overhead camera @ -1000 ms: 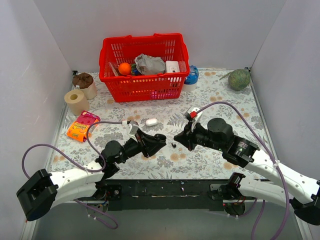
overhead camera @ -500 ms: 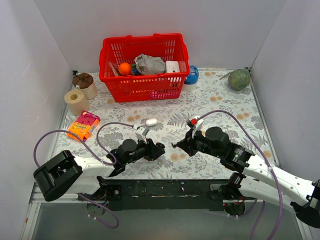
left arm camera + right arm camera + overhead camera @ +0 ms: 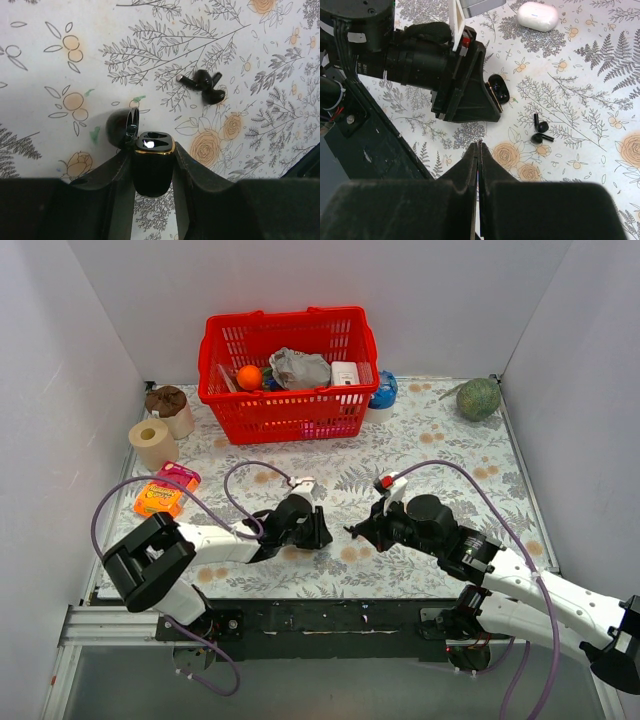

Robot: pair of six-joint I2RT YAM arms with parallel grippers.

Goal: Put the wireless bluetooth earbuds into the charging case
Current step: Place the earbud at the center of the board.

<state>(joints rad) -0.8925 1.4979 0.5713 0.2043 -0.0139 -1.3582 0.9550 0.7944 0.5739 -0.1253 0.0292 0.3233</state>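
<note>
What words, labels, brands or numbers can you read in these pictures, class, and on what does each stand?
None can be read outright.
Orange packet: printed front, too small to read.
White box in the basket: dark marks, blurred.
Sticker on the left arm: too small to read.

floral table, earbuds, basket, perhaps avocado

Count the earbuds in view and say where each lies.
2. One earbud and the second earbud lie side by side on the cloth, just beyond the open charging case the left gripper holds.
</note>
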